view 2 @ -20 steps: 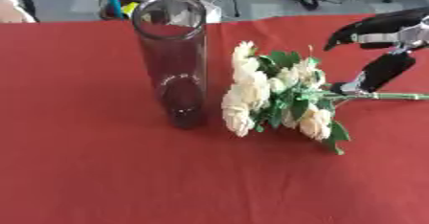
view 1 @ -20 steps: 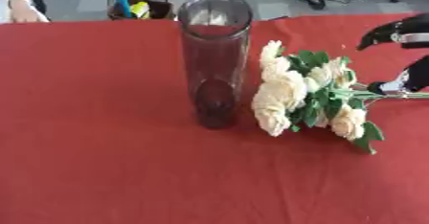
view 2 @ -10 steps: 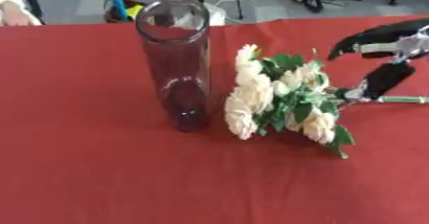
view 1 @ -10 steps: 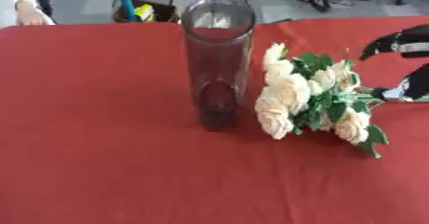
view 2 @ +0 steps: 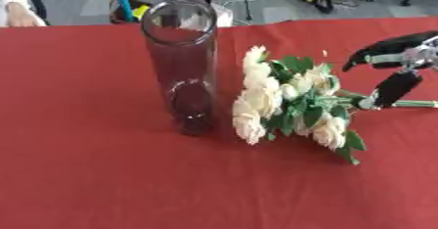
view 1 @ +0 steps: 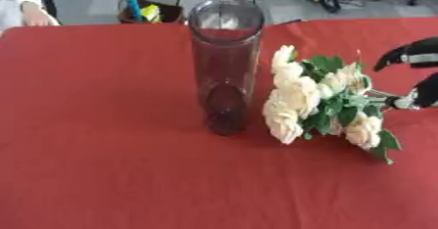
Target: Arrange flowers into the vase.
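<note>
Flowers (view 2: 287, 103) lie flat, cream blooms toward the tall clear glass vase (view 2: 182, 66), stems rightward, where the right hand (view 2: 395, 71) spreads wide.

The vase (view 2: 181, 71) stands upright at table (view 2: 85, 174) centre. The flowers (view 2: 291, 105) lie at its 3 o'clock, with the right hand (view 2: 395, 71) beyond them.

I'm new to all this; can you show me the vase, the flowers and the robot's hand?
vase (view 2: 184, 76), right eye view, glass wall.
flowers (view 2: 261, 96), right eye view, cream bloom.
right hand (view 2: 395, 85), right eye view, lower black finger.
</note>
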